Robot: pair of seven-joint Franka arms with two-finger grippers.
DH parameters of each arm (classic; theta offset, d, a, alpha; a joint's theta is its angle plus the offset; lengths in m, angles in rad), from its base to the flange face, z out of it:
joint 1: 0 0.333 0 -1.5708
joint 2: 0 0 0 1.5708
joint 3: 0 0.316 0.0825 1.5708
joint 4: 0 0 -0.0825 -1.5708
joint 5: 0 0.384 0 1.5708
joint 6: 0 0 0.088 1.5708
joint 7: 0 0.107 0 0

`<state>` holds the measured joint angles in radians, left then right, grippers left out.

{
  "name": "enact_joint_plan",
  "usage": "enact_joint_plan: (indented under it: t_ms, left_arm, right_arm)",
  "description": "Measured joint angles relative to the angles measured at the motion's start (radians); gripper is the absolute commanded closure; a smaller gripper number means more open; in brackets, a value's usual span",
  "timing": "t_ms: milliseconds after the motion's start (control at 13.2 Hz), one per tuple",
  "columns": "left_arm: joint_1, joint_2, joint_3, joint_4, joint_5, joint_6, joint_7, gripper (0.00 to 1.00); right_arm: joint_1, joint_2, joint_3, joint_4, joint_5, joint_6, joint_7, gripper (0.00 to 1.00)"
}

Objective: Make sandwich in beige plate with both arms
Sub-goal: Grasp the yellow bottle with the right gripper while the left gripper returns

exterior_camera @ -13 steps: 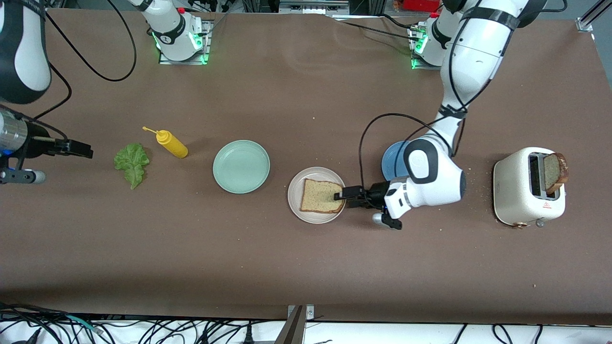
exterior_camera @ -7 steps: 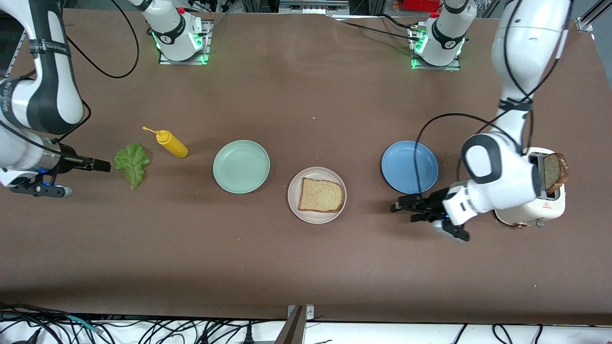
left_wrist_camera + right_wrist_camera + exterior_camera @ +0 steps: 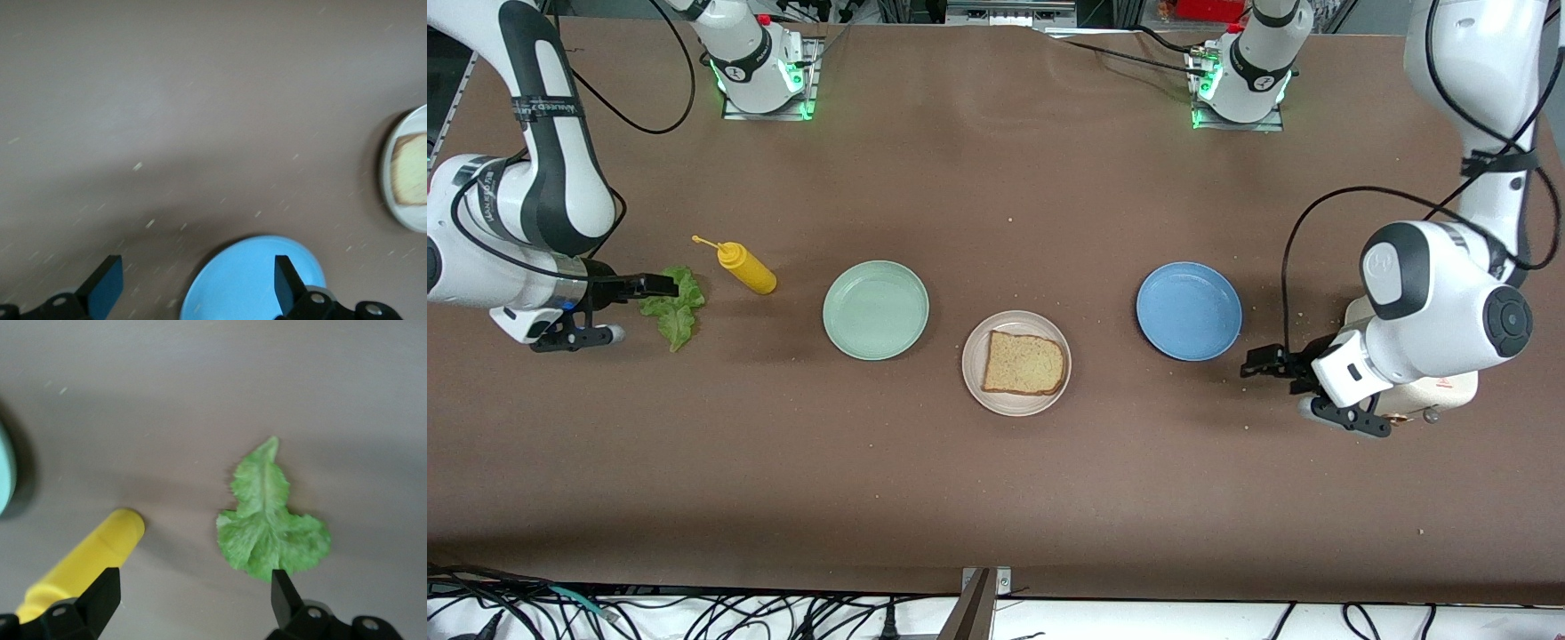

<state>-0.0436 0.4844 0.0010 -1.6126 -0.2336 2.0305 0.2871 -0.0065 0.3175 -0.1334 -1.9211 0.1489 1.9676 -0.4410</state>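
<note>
One slice of speckled brown bread (image 3: 1024, 364) lies flat on the beige plate (image 3: 971, 364). The left wrist view also catches that plate (image 3: 385, 180) and the bread (image 3: 410, 170). A frilly green lettuce leaf (image 3: 674, 309) lies on the table toward the right arm's end. My right gripper (image 3: 660, 286) hangs open over the leaf's edge. In the right wrist view the lettuce (image 3: 270, 520) lies just off one fingertip of the right gripper (image 3: 193, 597). My left gripper (image 3: 1258, 363) is open and holds nothing, over the table between the blue plate and the toaster. The left gripper (image 3: 197, 293) shows wide jaws.
A blue plate (image 3: 1189, 310) (image 3: 253, 280) and a mint green plate (image 3: 876, 309) flank the beige one. A yellow squeeze bottle (image 3: 745, 267) (image 3: 87, 563) lies beside the lettuce. A cream toaster (image 3: 1427, 402) is mostly covered by the left arm. Crumbs dot the brown table.
The left gripper drew back from the bread on the beige plate to the toaster end, past the blue plate. The right gripper moved in over the lettuce.
</note>
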Motion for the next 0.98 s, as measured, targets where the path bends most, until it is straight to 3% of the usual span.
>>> enact_joint_plan:
  t_ms: [227,454,681,984]
  left_arm:
    - [0.022,-0.075,0.005,0.005,0.123,-0.15,-0.056,0.0]
    - [0.074,-0.124,0.012,0.047,0.142,-0.291,-0.068,0.0]
    - [0.091,-0.136,0.013,0.085,0.202,-0.349,-0.111,0.0]
    - [0.094,-0.151,0.012,0.092,0.21,-0.375,-0.152,0.0]
  right_arm:
    - [-0.002,-0.002,-0.077,-0.054,0.175,0.008,-0.435,0.01]
    - [-0.006,0.0,-0.141,-0.141,0.345,0.023,-0.865,0.01]
    - [-0.014,0.01,-0.164,-0.222,0.524,0.032,-1.242,0.01]
    - [-0.064,0.068,-0.166,-0.257,0.651,0.036,-1.571,0.01]
